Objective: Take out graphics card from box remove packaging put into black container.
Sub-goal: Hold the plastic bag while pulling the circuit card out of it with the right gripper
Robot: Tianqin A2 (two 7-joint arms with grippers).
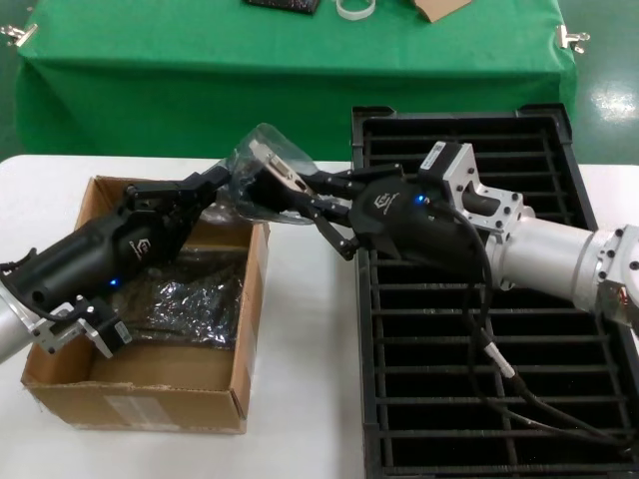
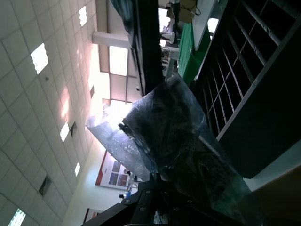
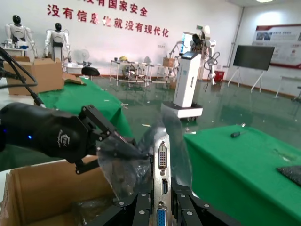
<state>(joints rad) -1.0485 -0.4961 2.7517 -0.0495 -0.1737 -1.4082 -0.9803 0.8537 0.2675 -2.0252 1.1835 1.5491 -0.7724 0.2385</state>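
Both hands met in the air above the gap between the two containers. The left hand (image 1: 222, 188) reached up from over the brown corrugated cardboard box (image 1: 150, 384), its fingers pinched on the translucent grey-blue wrinkled plastic bag (image 1: 250, 160). The right hand (image 1: 310, 195) came in from over the large black plastic slotted tray (image 1: 479, 399), its fingers pressed together on the narrow silver metal bracket end of the small dark graphics card (image 1: 275, 172). In the right wrist view the bracket (image 3: 162, 181) stood upright between the right hand's fingertips (image 3: 141, 207), showing a white port, a small dark port and a blue port, with the bag (image 3: 124, 167) draped off it toward the left hand (image 3: 110, 136). In the left wrist view the bag (image 2: 169, 136) stretched away from the hand with the dark card inside it; how much of the card remained in the bag could not be told.

The box sat at the left edge of the white bench (image 1: 300, 349), with more crumpled shiny packaging (image 1: 185, 299) lying inside it. The tray lay along the bench's right side. Behind the bench stood a table draped in green cloth (image 1: 250, 70).
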